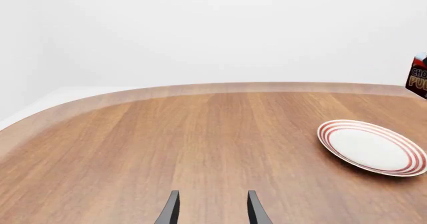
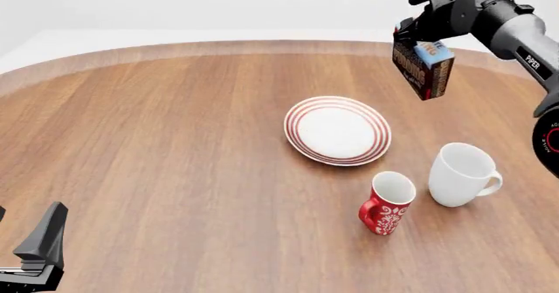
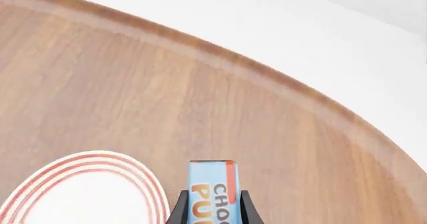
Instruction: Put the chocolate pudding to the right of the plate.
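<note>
One chocolate pudding [image 2: 423, 66], judged light, stiff-walled and easily crushed or slipped, was seen clamped across its narrow faces by the right end effector [image 2: 417, 44], held aloft beyond the plate [image 2: 337, 130], while the left end effector [image 1: 212, 209] was held parted, empty, over the desk [image 2: 157, 142].

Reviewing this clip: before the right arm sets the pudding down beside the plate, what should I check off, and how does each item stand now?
1. Right end effector shut on the chocolate pudding: ok.
2. Pudding lifted off the table: ok.
3. Bare table to the right of the plate: ok.
4. White mug and red mug away from that spot: ok, both nearer the camera.
5. Left end effector away from the plate: ok, open.
6. Firmness of the grasp: cannot tell.
</note>
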### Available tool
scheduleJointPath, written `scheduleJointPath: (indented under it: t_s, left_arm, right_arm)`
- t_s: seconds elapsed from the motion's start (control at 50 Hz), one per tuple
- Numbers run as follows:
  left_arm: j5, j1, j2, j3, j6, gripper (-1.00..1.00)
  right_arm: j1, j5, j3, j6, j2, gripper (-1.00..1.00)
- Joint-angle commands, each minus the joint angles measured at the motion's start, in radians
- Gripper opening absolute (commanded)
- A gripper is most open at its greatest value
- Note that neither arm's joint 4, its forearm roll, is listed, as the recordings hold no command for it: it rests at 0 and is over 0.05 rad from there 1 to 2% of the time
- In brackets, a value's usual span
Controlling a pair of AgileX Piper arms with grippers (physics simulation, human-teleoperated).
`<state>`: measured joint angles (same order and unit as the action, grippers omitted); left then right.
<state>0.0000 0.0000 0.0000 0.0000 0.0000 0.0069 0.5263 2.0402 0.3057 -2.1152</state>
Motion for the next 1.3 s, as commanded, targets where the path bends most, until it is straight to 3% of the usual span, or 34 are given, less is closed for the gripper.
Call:
scheduleJointPath:
  t_s: [0.02, 0.36, 0.76, 0.78, 0.92, 1.06, 1.14, 1.18, 1.3]
  left_arm:
    - [0.0, 0.0, 0.0, 0.0, 0.0, 1.0]
    - [0.0, 0.0, 0.0, 0.0, 0.0, 1.0]
    - [0.0, 0.0, 0.0, 0.0, 0.0, 1.0]
    - [0.0, 0.0, 0.0, 0.0, 0.0, 1.0]
    - [0.0, 0.0, 0.0, 0.0, 0.0, 1.0]
    - [0.0, 0.0, 0.0, 0.0, 0.0, 1.0]
    - [0.0, 0.0, 0.0, 0.0, 0.0, 1.0]
    - [0.0, 0.0, 0.0, 0.0, 0.0, 1.0]
    - [0.0, 0.0, 0.0, 0.0, 0.0, 1.0]
  right_arm:
    - [-0.06, -0.071, -0.077, -0.018, -0.048, -1.0]
    - [-0.101, -0.189, -0.211, 0.014, -0.103, -1.0]
    - [-0.132, -0.202, -0.249, 0.013, -0.107, -1.0]
    - [-0.135, -0.204, -0.25, 0.015, -0.105, 1.0]
    - [-0.122, -0.179, -0.229, -0.024, -0.077, 1.0]
    - [-0.11, -0.206, -0.26, 0.042, 0.024, 1.0]
    - [-0.035, -0.162, -0.225, -0.017, 0.149, 1.0]
    - [-0.02, -0.157, -0.23, -0.007, 0.181, 1.0]
    - [0.113, -0.14, -0.304, -0.043, 0.422, 1.0]
